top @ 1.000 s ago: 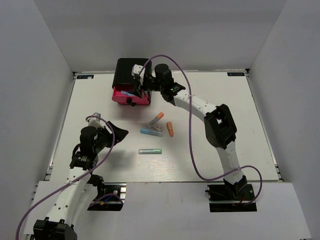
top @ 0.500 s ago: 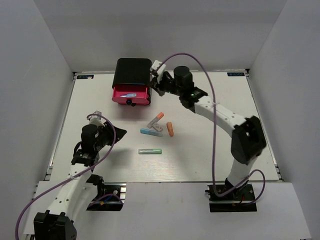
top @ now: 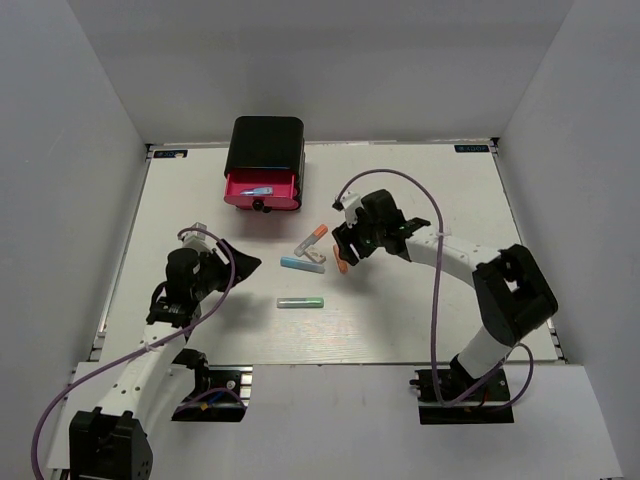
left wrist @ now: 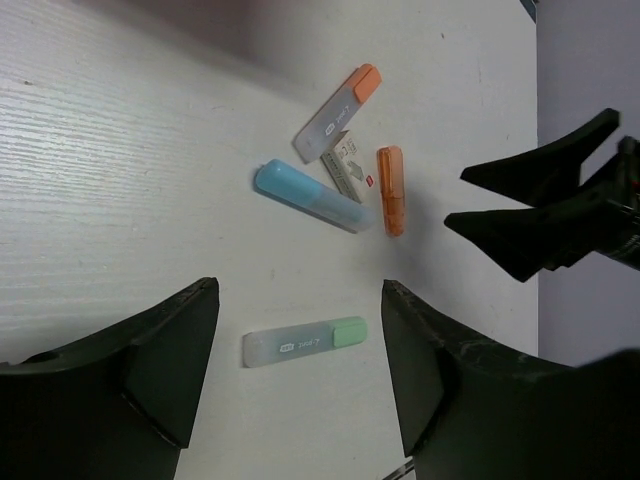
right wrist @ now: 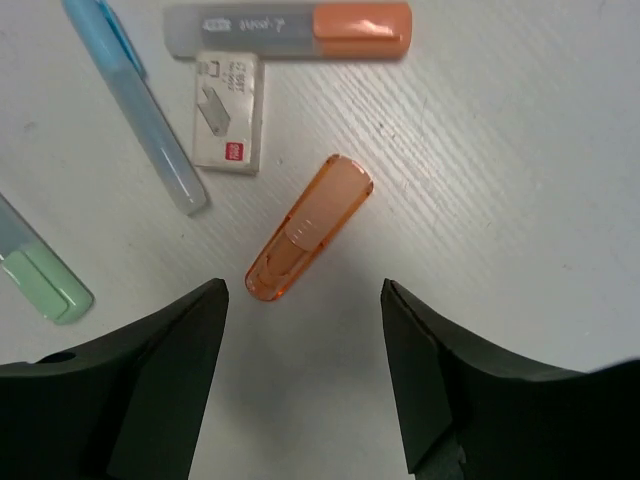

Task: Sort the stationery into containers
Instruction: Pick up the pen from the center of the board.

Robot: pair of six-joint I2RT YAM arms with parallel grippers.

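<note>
Lower left of the top view, the left gripper (top: 238, 264) is hanging with jaws spread wide and empty. The green-capped marker (top: 300, 302) is lying just ahead near centre. Right of centre, the right gripper (top: 343, 243) is hovering, fingers parted either side of the orange marker (right wrist: 310, 227). Just beyond, the light blue pen (right wrist: 140, 115), small white block (right wrist: 228, 125) and grey marker with orange cap (right wrist: 288, 30) are clustering close. At upper centre, the black cabinet (top: 267, 145) is showing one pink-red drawer (top: 233, 192) pulled out, with a light blue item (top: 260, 190) sitting inside.
</note>
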